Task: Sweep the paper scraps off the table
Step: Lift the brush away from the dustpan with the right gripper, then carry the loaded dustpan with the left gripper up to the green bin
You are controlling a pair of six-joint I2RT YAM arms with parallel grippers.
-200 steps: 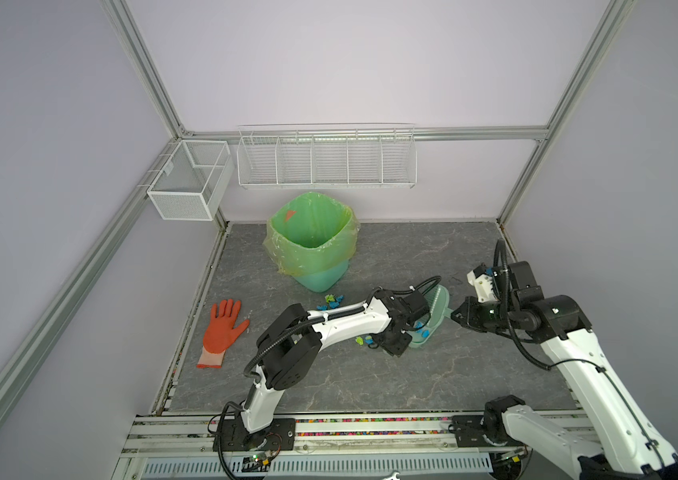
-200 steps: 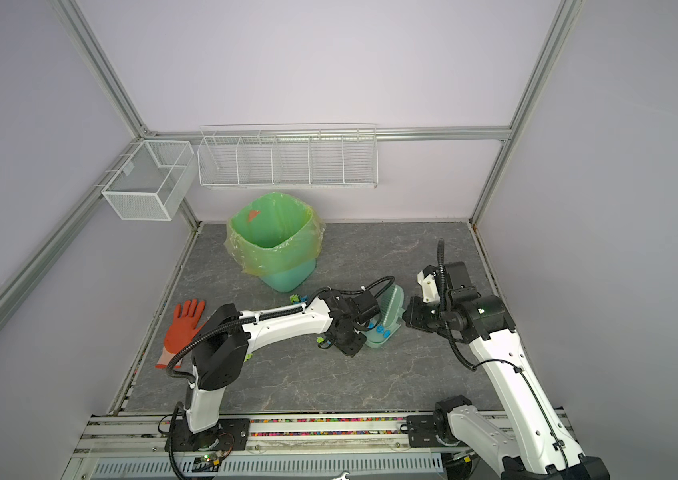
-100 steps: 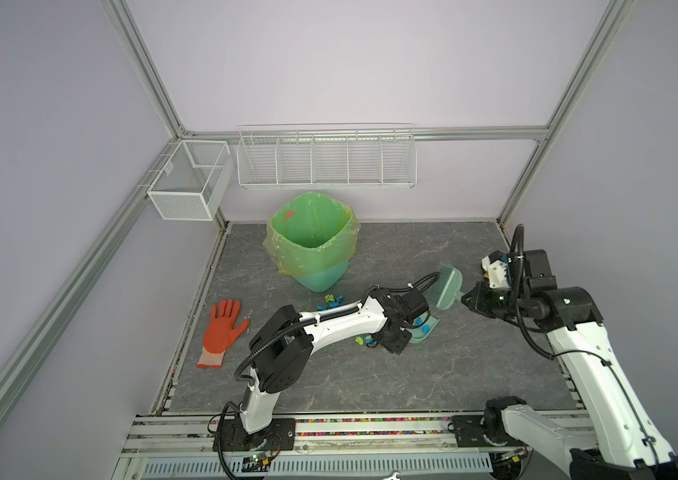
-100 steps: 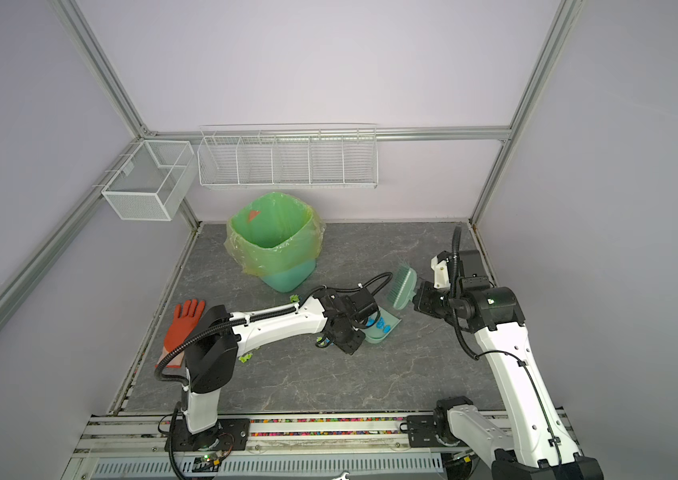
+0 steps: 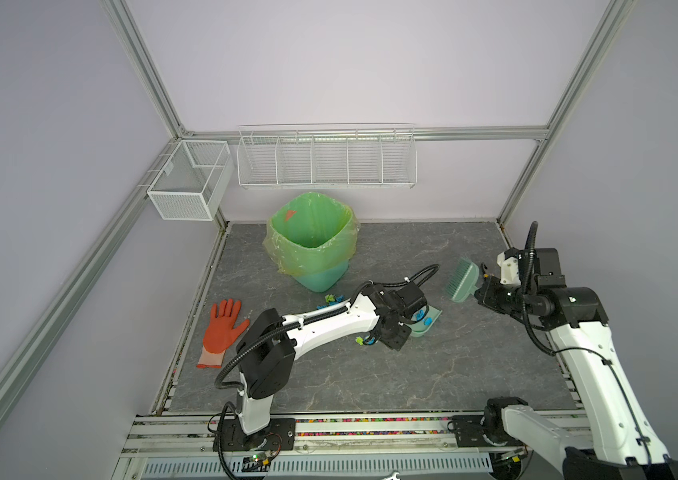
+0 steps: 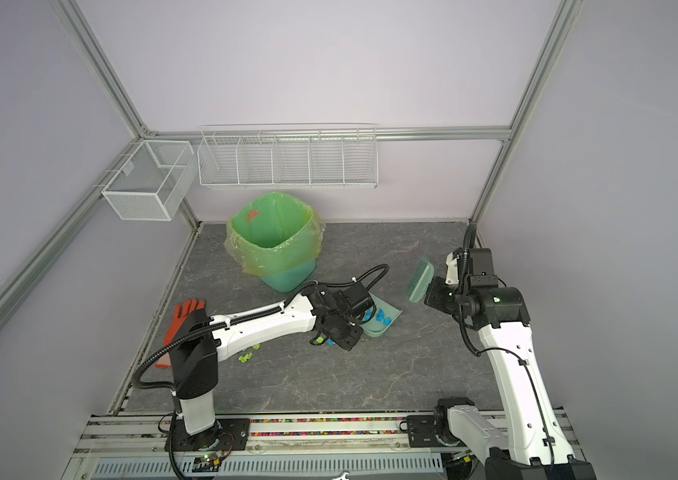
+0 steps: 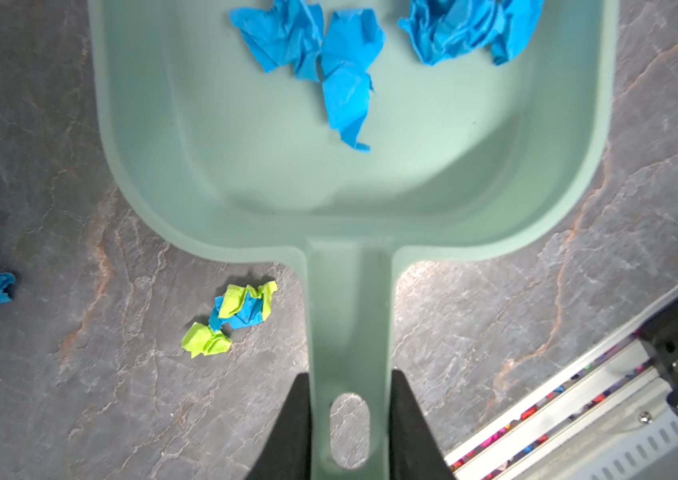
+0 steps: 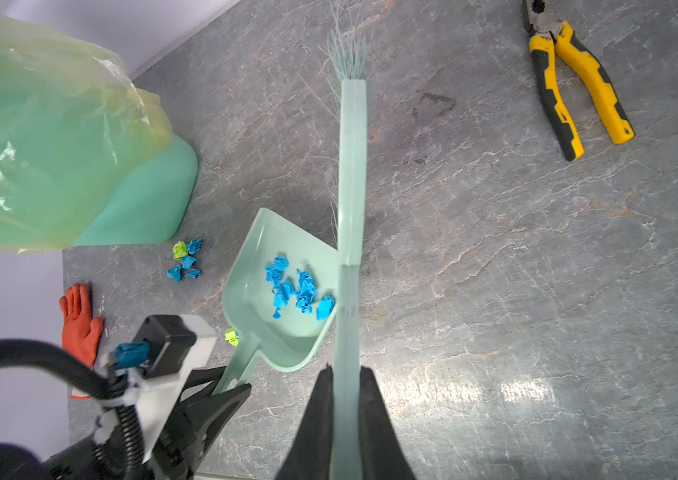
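1. Paper scraps [image 8: 296, 291], tiny crumpled blue and lime-green bits, are split up. Several blue ones lie in the pale mint plastic dustpan [image 7: 246, 166], close to its open lip. A blue-and-lime cluster [image 7: 231, 318] lies on the dark grey marbled desk [image 5: 412, 374] just beside the pan's handle. Another cluster [image 8: 185, 259] sits near the foot of the green bag-lined bin [image 5: 312, 249], and lime bits [image 6: 246, 356] show beside the left arm.
2. The left claw [image 7: 350, 376] is closed narrowly on the far end of the dustpan's handle, with the pan held up off the desk. Gripped that far back, the pan could twist or dip at the lip while lifted, and the blue scraps nearest the lip would slide out.
3. The right claw [image 8: 345, 370] is pinched fully onto the handle of the pale green bristle brush [image 8: 352, 166], which appears to hang clear of the desk.
4. The cluster beside the handle lies behind the pan's back wall. Unless the pan is repositioned, a stroke there would likely pile paper against that wall or knock the brush into the left claw.
5. The paper looks very light, so a brisk stroke could flick bits toward the orange-red rubber glove [image 5: 223, 328].
6. At the bin, the loose bag could snag the pan's rim. The yellow-handled pliers [image 8: 578, 95] lie well apart.
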